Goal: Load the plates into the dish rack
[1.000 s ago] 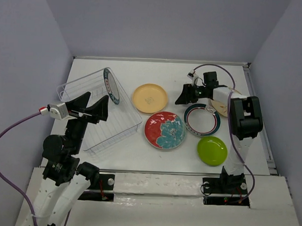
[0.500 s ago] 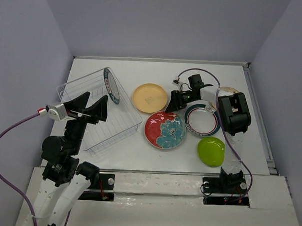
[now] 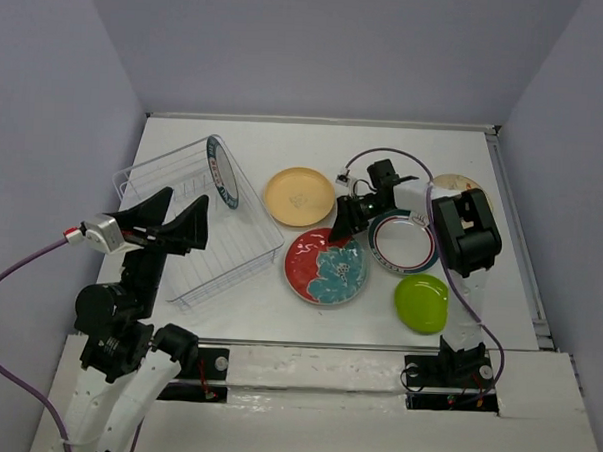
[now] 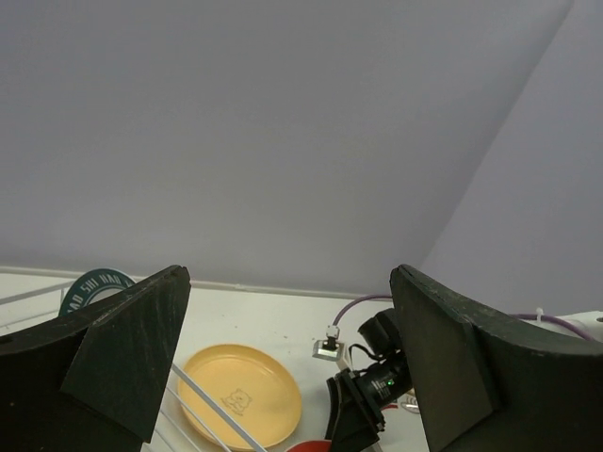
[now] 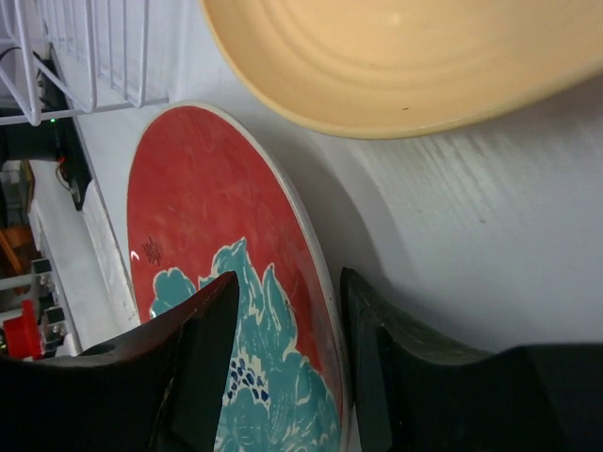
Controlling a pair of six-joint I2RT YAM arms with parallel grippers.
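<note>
The rim of the red plate (image 3: 317,277) is straddled by the right gripper (image 3: 340,232), jaws apart; closing, then lifting toward the dish rack (image 3: 156,172), is judged necessary next.

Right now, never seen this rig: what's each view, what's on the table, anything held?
Robot: a left arm and right arm bolted at the table's near edge. One picture looks down from above and behind them; the other two come from wrist cameras. The left fingers are spread wide, empty, by the dish rack, where one teal-rimmed plate stands on edge. The right fingers straddle the red flower plate's rim, not clamped. Lying flat: orange-yellow plate, second teal-rimmed plate, lime plate, beige plate.
</note>
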